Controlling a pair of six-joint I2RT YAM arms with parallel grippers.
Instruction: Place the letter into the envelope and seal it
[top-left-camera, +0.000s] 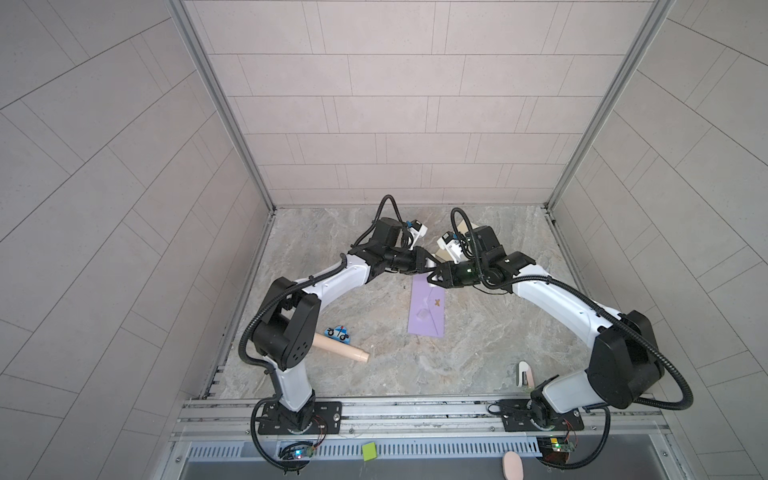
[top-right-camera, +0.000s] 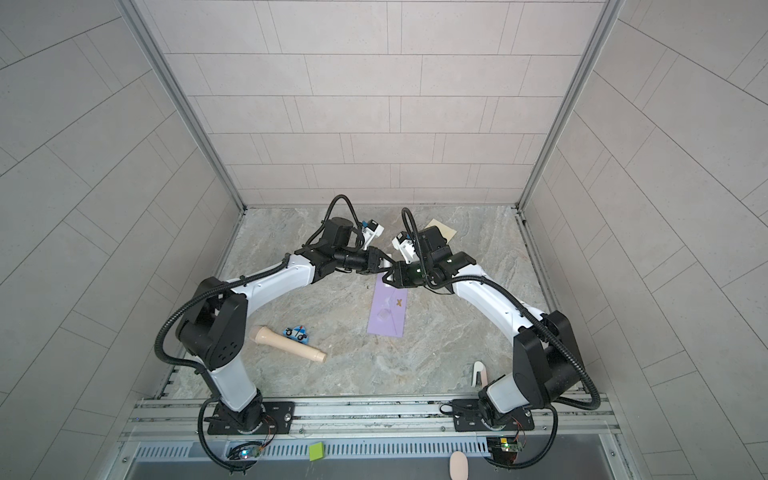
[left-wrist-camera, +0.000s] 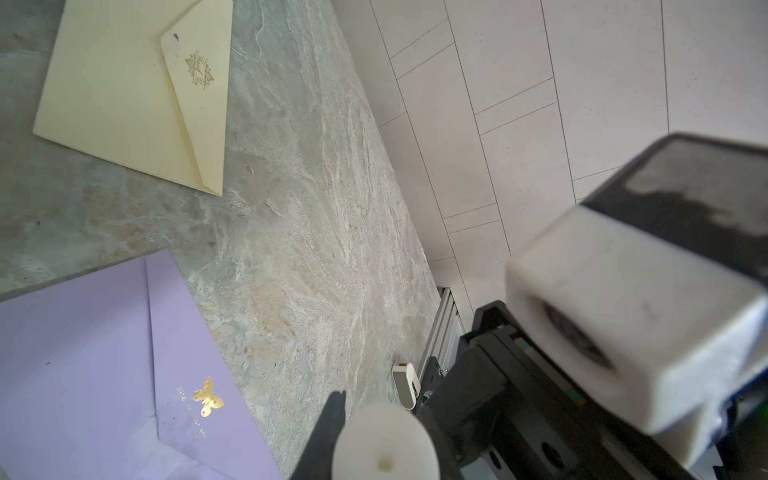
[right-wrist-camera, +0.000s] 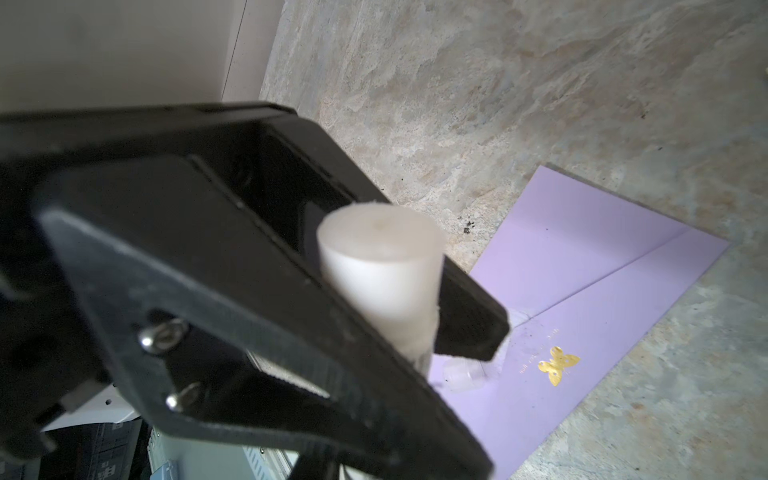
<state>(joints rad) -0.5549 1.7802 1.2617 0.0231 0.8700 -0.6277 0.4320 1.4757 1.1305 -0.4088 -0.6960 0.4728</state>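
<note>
The purple envelope (top-left-camera: 427, 328) with a gold butterfly (left-wrist-camera: 208, 395) lies flat mid-table, flap folded down. A clear cap (right-wrist-camera: 461, 374) rests on it. Above its far end, both grippers meet at a white stick (right-wrist-camera: 380, 249). My left gripper (top-left-camera: 428, 264) is shut on the stick, a black finger (right-wrist-camera: 469, 320) on each side; the stick's round end (left-wrist-camera: 384, 444) shows between those jaws. My right gripper (top-left-camera: 433, 281) holds the stick's lower part, and its own jaws are mostly hidden behind the left gripper. The letter is out of view.
A cream envelope (left-wrist-camera: 124, 91) lies behind the arms near the back wall. A beige wooden peg (top-left-camera: 340, 349) and a blue car tile (top-left-camera: 337, 332) sit front left. A small white device (top-left-camera: 524, 373) lies front right. A green block (top-left-camera: 369, 451) rests on the front rail.
</note>
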